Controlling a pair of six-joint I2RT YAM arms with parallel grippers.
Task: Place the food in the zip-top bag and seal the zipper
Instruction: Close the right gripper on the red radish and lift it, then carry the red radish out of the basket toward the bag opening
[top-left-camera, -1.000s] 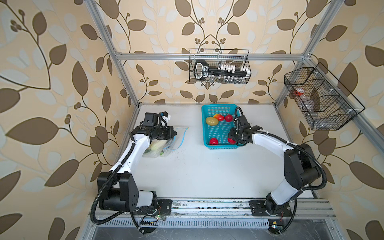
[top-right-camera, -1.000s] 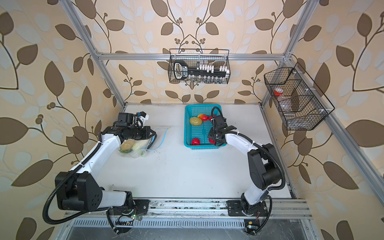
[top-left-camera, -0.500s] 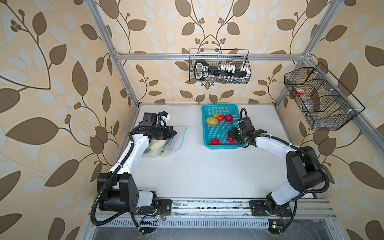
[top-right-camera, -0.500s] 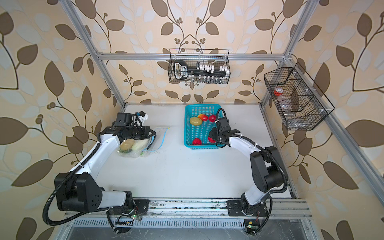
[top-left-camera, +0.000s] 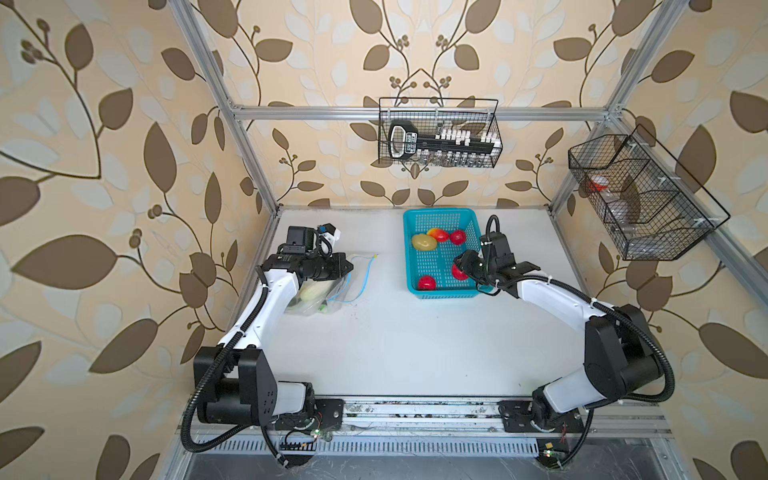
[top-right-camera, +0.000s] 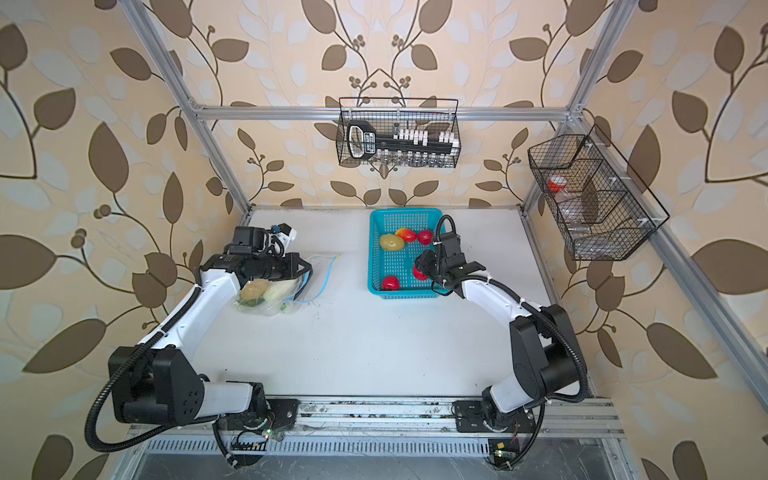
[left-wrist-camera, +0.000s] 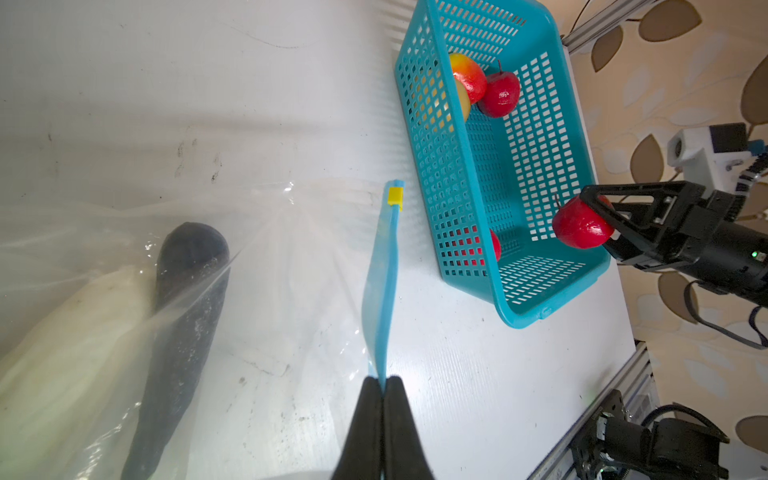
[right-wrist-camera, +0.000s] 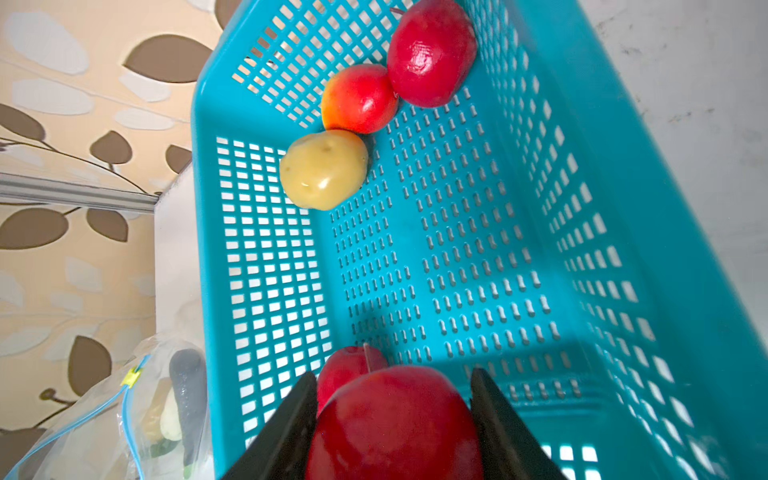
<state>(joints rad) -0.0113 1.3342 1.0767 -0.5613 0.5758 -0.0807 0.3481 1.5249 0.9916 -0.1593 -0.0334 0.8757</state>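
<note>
The right gripper (right-wrist-camera: 393, 374) is clamping a glossy red fruit (right-wrist-camera: 395, 424) just above the near end of the turquoise basket (top-left-camera: 440, 296). The left gripper (left-wrist-camera: 382, 380), pinched shut, is holding the light-blue zipper (left-wrist-camera: 384, 270) of the clear, crinkly zip-top bag (top-left-camera: 349, 286). In both top views the bag is lying left of the basket, containing a dark eggplant (left-wrist-camera: 183, 324) and a white vegetable (left-wrist-camera: 70, 345).

Light: bright, even across all my feeds | shadows: soft, faint on table (top-left-camera: 415, 340) | glare: white streaks on bag (left-wrist-camera: 266, 232) | focus: left tool (left-wrist-camera: 383, 384) blurred close to lens | edges: top views stretched at corners
</note>
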